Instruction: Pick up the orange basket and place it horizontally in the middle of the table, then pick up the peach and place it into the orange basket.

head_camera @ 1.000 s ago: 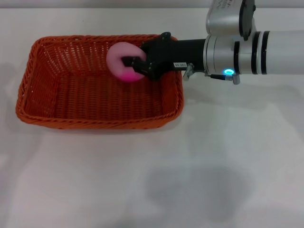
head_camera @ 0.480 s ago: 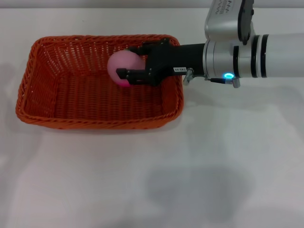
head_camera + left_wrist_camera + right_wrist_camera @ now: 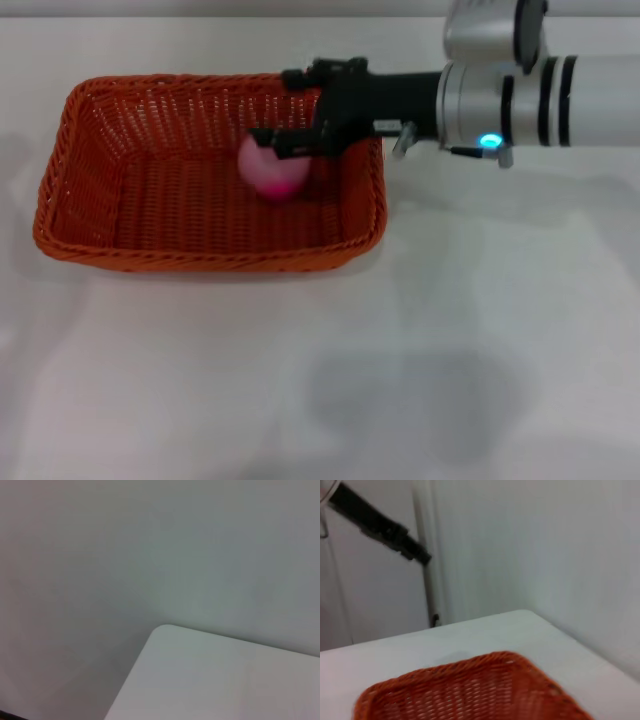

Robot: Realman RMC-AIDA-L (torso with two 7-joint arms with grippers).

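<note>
Right gripper [image 3: 290,108] hovering over the orange basket [image 3: 75,210], fingers spread, gripping nothing. Peach [image 3: 273,170] lying inside basket near its right end, under the lower finger.

A thin grey strip [image 3: 200,8] runs along the top edge of the head view. A faint grey shadow [image 3: 400,390] lies in the lower middle of that frame. In the right wrist view a pale wall [image 3: 530,545] stands behind, with a white upright post [image 3: 432,555] against it. A black bar [image 3: 380,525] slants down towards the post, and a small dark fitting [image 3: 436,618] sits at the post's foot. A plain grey backdrop [image 3: 100,555] fills most of the left wrist view.
</note>
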